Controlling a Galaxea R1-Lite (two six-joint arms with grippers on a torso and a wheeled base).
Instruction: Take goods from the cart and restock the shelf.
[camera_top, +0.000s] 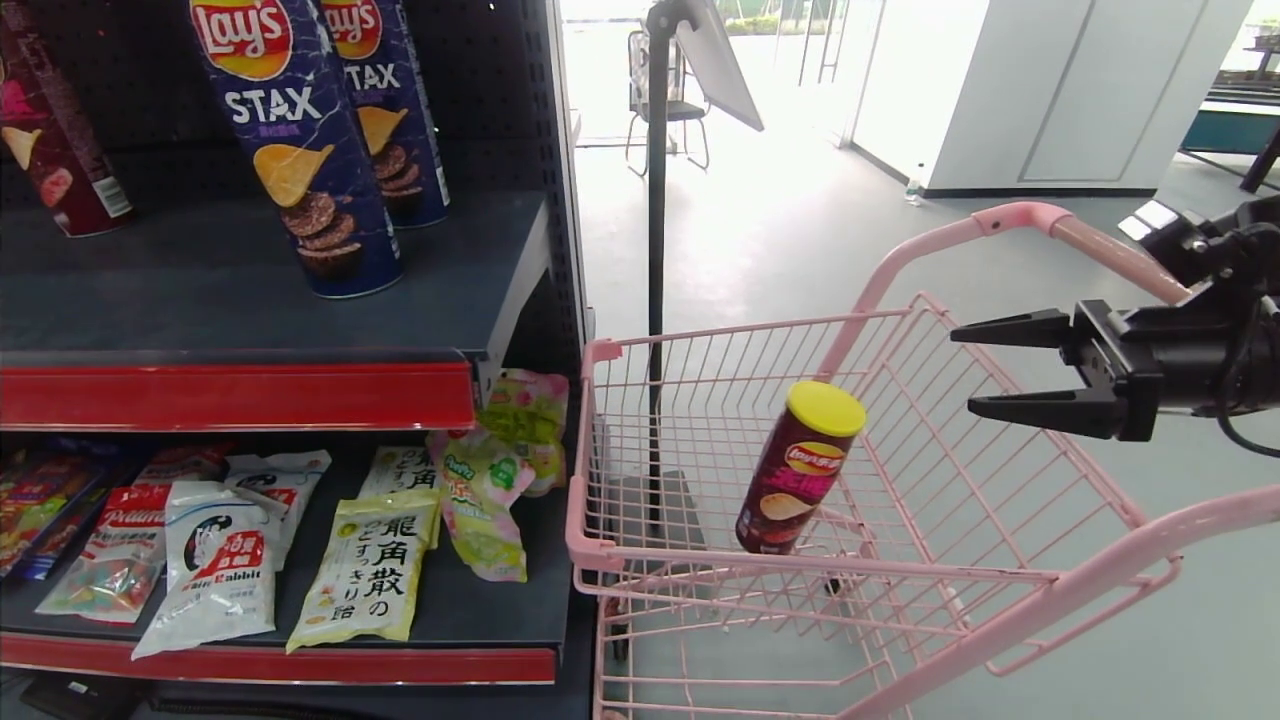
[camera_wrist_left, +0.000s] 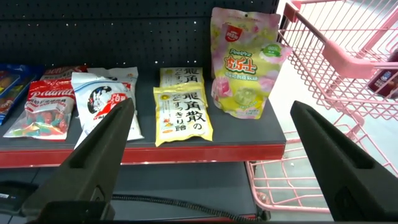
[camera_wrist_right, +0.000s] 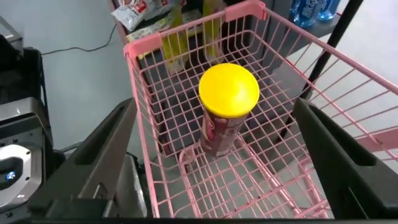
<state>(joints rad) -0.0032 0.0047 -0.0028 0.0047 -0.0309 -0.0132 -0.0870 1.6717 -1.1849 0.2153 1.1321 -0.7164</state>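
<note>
- The right end effector (camera_top: 965, 370) hangs at about 3 o'clock in the head view, over the far-right rim of the pink cart (camera_top: 700, 330). Its two black fingers are spread wide with nothing between them.
- At roughly 8 o'clock from it, inside the cart basket, stands the maroon chips can (camera_top: 795, 470) with a yellow lid. It is tilted, with its top leaning toward 1 o'clock, and is apart from the fingers.
- The left end effector (camera_wrist_left: 211, 109) is also spread wide and empty. It faces the lower board of the shelf (camera_top: 240, 395), with the cart's corner just beside that board.
- The shelf stands at 9 o'clock from the cart, touching or nearly touching it.
- On the lower board lie a yellow packet (camera_top: 365, 580), a white packet (camera_top: 215, 570) and a green-and-pink packet (camera_top: 485, 500).
- On the upper board, at 11 o'clock, two blue cans (camera_top: 300, 150) stand upright, with a dark red can (camera_top: 55, 140) at the far 9 o'clock edge.
</note>
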